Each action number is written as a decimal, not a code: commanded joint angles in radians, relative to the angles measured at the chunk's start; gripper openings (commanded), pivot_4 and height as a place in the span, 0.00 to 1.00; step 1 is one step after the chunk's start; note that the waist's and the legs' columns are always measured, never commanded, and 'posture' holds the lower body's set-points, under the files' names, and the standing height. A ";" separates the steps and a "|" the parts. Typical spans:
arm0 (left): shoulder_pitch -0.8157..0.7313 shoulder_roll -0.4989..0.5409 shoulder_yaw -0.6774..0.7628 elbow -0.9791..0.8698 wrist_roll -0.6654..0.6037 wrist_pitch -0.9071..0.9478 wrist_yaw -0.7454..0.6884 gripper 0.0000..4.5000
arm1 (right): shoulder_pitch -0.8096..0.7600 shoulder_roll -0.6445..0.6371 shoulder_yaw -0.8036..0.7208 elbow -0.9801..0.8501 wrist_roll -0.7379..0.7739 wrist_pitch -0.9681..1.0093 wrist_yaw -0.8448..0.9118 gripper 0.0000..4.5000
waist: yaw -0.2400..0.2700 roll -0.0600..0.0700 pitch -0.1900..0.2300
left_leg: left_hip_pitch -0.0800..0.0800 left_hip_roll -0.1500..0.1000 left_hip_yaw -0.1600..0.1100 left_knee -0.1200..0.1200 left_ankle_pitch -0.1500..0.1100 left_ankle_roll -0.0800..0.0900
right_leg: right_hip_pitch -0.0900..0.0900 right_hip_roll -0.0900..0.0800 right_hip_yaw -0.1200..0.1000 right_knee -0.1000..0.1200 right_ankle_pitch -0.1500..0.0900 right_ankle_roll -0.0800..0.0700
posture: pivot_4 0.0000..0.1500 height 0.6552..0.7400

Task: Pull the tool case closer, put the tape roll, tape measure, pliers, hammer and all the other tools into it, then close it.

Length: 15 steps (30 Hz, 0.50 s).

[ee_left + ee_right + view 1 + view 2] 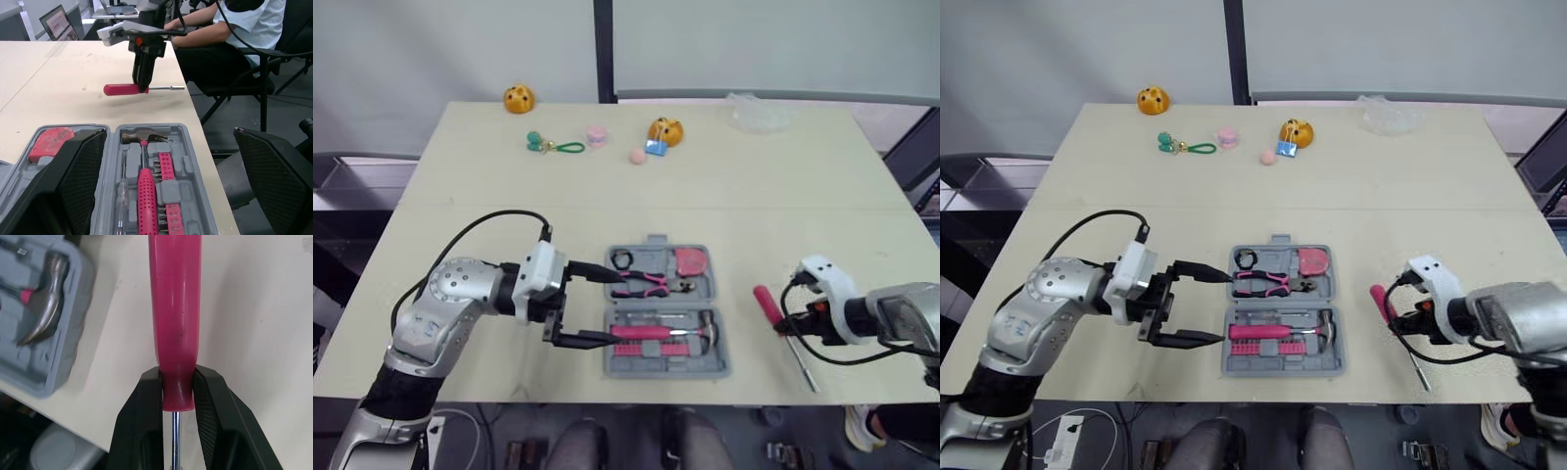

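The grey tool case (668,369) lies open near the table's front edge. In it are pink-handled pliers (646,282), a pink tape measure (691,260), a black tape roll (623,260) and a pink-handled hammer (661,333). My left gripper (610,306) is open at the case's left side, one finger by each half. To the right of the case, my right gripper (790,321) is shut on a pink-handled screwdriver (175,308), gripping the handle's end by the metal shaft. The screwdriver is level, just above the tabletop.
At the back of the table lie two orange toys (518,98) (665,130), a green keychain (553,146), small pink items (596,136) and a clear plastic bag (759,110). A person (225,29) sits beyond the table's right edge.
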 commanded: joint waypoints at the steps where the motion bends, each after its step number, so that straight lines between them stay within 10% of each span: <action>1: -0.008 0.003 0.008 -0.007 -0.003 -0.015 -0.011 1.00 | -0.081 0.045 -0.037 0.102 -0.027 0.018 -0.090 0.09 | 0.000 0.000 0.000 | -0.001 0.000 0.000 0.000 0.000 0.000 | 0.000 0.000 0.000 0.000 0.000 0.000 | 1.00 1.00; 10: -0.026 0.004 0.010 0.006 -0.001 -0.015 -0.018 1.00 | -0.176 0.121 -0.043 0.271 -0.029 -0.025 -0.194 0.09 | 0.006 0.000 0.000 | -0.002 0.000 0.000 0.000 0.001 0.001 | -0.001 0.002 -0.001 0.000 0.000 0.001 | 1.00 1.00; 15: -0.028 0.007 0.012 0.002 -0.005 -0.009 -0.020 1.00 | -0.101 0.119 -0.129 0.123 -0.006 -0.034 -0.222 0.60 | 0.008 0.000 0.000 | -0.003 0.000 0.000 0.000 0.001 0.001 | -0.001 0.002 -0.002 0.000 0.000 0.001 | 1.00 1.00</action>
